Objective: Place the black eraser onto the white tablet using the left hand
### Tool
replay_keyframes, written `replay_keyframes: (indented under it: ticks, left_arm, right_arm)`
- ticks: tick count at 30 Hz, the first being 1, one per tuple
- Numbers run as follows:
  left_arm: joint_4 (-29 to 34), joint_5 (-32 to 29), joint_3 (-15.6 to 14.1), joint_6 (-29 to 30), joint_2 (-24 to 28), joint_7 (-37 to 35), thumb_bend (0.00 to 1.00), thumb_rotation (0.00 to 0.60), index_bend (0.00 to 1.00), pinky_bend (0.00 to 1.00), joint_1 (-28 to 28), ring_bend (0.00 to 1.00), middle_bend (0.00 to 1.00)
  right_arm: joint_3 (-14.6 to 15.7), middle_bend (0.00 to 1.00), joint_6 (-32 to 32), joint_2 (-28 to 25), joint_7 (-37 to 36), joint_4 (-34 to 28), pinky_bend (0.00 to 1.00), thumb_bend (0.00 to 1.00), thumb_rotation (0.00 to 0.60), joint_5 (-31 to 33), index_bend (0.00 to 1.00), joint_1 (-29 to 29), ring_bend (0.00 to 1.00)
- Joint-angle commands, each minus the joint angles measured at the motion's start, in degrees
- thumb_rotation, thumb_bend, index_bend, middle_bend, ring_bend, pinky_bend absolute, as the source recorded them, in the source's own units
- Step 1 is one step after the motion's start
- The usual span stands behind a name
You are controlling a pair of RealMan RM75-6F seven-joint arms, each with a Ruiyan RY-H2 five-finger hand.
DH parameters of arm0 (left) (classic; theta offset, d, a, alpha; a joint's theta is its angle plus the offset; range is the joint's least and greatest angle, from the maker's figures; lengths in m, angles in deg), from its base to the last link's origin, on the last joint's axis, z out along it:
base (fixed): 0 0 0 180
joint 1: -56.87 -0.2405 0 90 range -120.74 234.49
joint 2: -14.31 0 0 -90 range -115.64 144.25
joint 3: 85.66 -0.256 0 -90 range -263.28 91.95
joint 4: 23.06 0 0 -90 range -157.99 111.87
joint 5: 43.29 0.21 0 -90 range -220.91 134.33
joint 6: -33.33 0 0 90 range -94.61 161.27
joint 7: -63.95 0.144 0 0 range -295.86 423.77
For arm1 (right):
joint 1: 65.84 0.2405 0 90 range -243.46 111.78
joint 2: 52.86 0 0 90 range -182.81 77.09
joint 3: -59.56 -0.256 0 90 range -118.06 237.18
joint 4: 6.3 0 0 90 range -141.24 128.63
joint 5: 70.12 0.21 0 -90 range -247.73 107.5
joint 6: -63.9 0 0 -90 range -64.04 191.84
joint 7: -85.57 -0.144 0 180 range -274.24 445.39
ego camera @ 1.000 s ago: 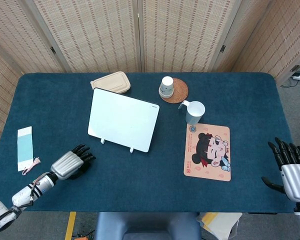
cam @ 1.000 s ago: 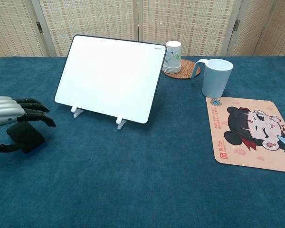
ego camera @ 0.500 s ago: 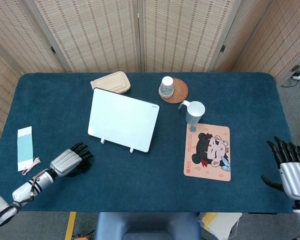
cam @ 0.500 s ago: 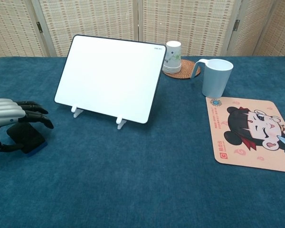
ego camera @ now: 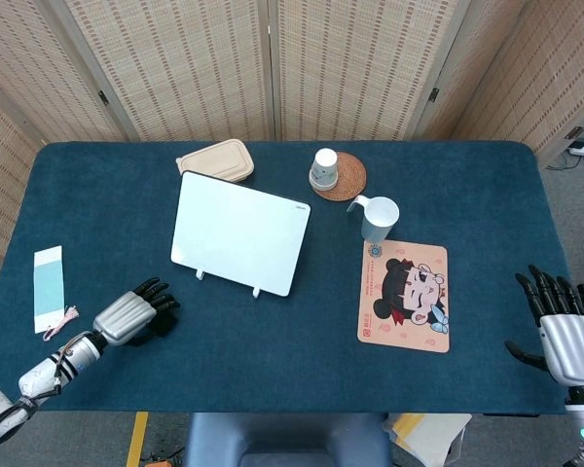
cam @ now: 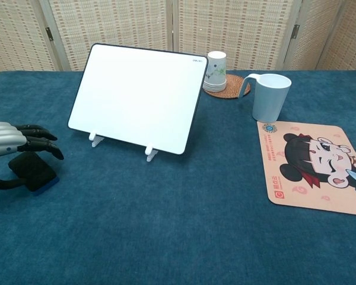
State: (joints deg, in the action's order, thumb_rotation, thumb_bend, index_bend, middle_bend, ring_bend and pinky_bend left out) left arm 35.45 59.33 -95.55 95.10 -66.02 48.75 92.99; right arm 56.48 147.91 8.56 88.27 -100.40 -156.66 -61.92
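The black eraser [cam: 32, 172] lies on the blue tablecloth at the left, a blue edge showing at its base. My left hand [cam: 12, 151] arches over it, fingers curved above its top and thumb low beside it, with no firm grip visible. In the head view the left hand [ego camera: 131, 316] covers most of the eraser. The white tablet [ego camera: 238, 232] leans on small stands to the right of and beyond the hand, also in the chest view as the tablet [cam: 136, 98]. My right hand [ego camera: 565, 336] hangs open off the table's right edge.
A tan lunch box [ego camera: 216, 161] sits behind the tablet. A paper cup [ego camera: 324, 167] stands on a woven coaster, with a pale mug [ego camera: 378, 219] beside it and a cartoon mouse pad [ego camera: 405, 295] to the right. A blue-and-white card [ego camera: 49, 287] lies at the far left.
My left hand has drifted slightly left and toward the front edge, while the eraser stays where it was. The right hand has barely shifted.
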Motion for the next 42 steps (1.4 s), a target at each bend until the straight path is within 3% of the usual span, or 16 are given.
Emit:
replay_keyframes:
  ticks: [1,12,23,30,42]
  left_arm:
    - [0.31,-0.43,-0.20,-0.15,-0.02,0.53,0.43,0.600,0.21,0.08,-0.27,0.09,0.22]
    - [-2.28,-1.21,-0.78,-1.10,-1.77,-0.73,0.43,0.600,0.21,0.08,-0.19,0.08,0.21]
    - [-5.62,-1.78,-1.16,-2.47,-3.56,-2.54,0.43,0.600,0.24,0.13,0.42,0.15,0.22]
    - [-7.42,-1.00,-1.02,1.86,-4.12,-4.40,0.44,0.600,0.37,0.27,-0.27,0.29,0.35]
    - [-4.04,-1.69,0.11,5.18,-2.55,-2.04,0.44,0.600,0.43,0.31,-1.01,0.34,0.41]
  right_arm:
    - [0.10,0.00,0.30,-0.03,-0.10,-0.01,0.00,0.20,0.600,-0.23,0.00,-0.14,0.00]
    - [0.16,0.00,0.20,0.23,0.47,-0.06,0.00,0.20,0.600,-0.16,0.00,-0.06,0.00]
    - [-0.25,0.00,0.20,0.28,0.77,-0.36,0.00,0.20,0.600,0.68,0.00,0.01,0.00]
    - [-0.09,0.00,-1.15,0.42,1.62,-0.53,0.00,0.20,0.600,0.88,0.00,0.67,0.00]
    - [0.43,0.00,-0.10,0.06,0.48,-0.41,0.00,0.20,0.600,-0.53,0.00,0.28,0.00]
